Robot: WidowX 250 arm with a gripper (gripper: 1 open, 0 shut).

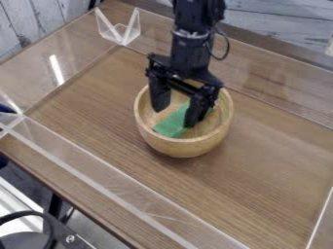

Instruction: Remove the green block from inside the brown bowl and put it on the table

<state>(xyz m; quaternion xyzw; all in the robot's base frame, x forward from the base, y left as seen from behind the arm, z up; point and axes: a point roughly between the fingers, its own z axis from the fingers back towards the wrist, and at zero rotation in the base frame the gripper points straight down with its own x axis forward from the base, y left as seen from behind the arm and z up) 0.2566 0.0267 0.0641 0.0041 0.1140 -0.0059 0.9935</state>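
camera view: the bowl (154,142) sits near the middle of the table (260,185), a round tan wooden piece with a thick rim. the block (173,123) lies inside it, bright green, its lower-left end showing out past the gripper's left finger; it lies at a slant, running from lower left up toward upper right.

the gripper (178,109) hangs from the dark arm (194,34) that comes in from twelve o'clock, pointing steeply down into the bowl. its jaws are spread wide apart, one finger (158,93) on the nine o'clock side of the block and the other on the three o'clock side. the fingertips reach below the rim line on the far part of the bowl. whether either finger touches the block cannot be told; nothing is clamped between them.

clear acrylic walls (78,175) run along the table edges. a folded clear piece (121,29) stands at about eleven o'clock from the bowl, well apart from it. at the seven o'clock corner, below the table edge, part of a dark chair (33,231) shows.
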